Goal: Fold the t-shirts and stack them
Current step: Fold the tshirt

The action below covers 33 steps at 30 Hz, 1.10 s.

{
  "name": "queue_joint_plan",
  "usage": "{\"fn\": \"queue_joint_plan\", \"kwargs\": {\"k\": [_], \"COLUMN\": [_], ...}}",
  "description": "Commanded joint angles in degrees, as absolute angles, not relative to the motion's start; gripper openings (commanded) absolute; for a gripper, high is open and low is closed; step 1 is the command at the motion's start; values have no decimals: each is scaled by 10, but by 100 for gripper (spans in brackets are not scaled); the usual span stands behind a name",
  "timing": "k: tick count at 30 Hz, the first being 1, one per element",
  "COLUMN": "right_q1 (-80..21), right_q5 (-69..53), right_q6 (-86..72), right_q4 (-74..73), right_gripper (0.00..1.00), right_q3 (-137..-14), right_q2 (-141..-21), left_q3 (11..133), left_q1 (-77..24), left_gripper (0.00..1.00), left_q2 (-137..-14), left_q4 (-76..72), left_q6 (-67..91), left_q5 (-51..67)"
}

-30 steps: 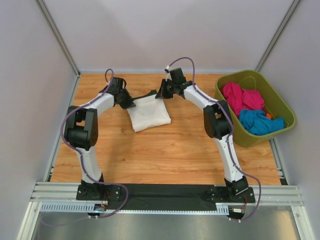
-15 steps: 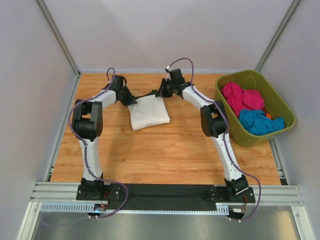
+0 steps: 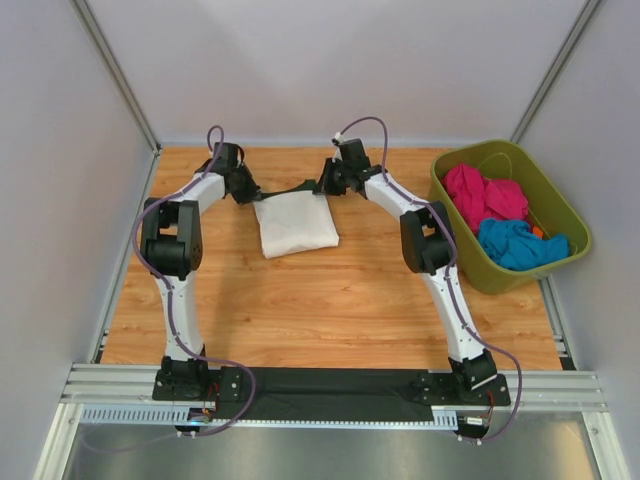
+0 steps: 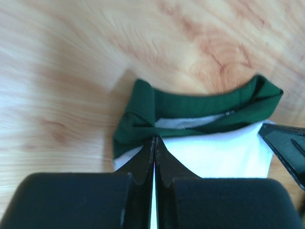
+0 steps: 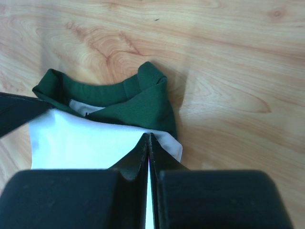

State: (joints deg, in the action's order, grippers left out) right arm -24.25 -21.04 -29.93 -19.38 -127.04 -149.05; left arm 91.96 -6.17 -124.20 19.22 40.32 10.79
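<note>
One folded white t-shirt (image 3: 297,226) lies on the table (image 3: 330,300) toward its far side, and at its green collar (image 4: 190,102) the left gripper (image 4: 154,142) and right gripper (image 5: 148,138) are each clamped on its cloth.
</note>
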Motion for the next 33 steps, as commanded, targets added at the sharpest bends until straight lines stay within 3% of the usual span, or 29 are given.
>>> {"fn": "queue_joint_plan", "kwargs": {"k": [1, 6, 11, 16, 18, 19, 21, 22, 23, 24, 25, 26, 29, 33], "right_q1": [-241, -241, -241, -241, -241, -242, -242, -242, -241, -242, -241, -242, -241, -241], "right_q5": [-152, -118, -125, -157, -163, -164, -154, -148, -144, -144, -142, -127, -108, -55], "right_q6": [-277, -259, -252, -242, -235, -227, -219, -217, -206, -200, -193, -189, -190, -207], "right_q4": [-182, -202, -207, -236, -244, -248, -268, -278, -289, -315, -333, -350, -390, -396], "right_gripper": [0, 0, 0, 1, 6, 13, 27, 48, 60, 71, 92, 100, 100, 100], "right_q3": [-1245, -1235, -1235, -1288, -1307, -1311, -1317, -1316, -1314, -1313, -1311, -1307, -1242, -1116], "right_q2": [-1458, -1457, -1436, -1392, -1355, -1341, -1297, -1281, -1253, -1239, -1228, -1203, -1143, -1062], "left_q3": [959, 1027, 969, 1029, 1064, 1088, 1102, 1100, 1092, 1079, 1044, 1020, 919, 809], "left_q1": [-43, -41, -37, -33, -33, -33, -33, -33, -33, -33, -33, -33, -34, -34], "left_gripper": [0, 0, 0, 0, 3, 7, 31, 39, 57, 66, 72, 82, 90, 90], "left_q2": [-1252, -1303, -1249, -1211, -1182, -1173, -1139, -1124, -1092, -1073, -1054, -1014, -943, -901], "left_q4": [201, 279, 243, 284, 306, 330, 355, 373, 380, 384, 384, 379, 345, 309], "left_q6": [339, 316, 302, 259, 237, 232, 222, 220, 222, 227, 242, 249, 285, 327], "left_q5": [77, 72, 71, 74, 72, 65, 61, 66, 70, 76, 94, 104, 144, 179]}}
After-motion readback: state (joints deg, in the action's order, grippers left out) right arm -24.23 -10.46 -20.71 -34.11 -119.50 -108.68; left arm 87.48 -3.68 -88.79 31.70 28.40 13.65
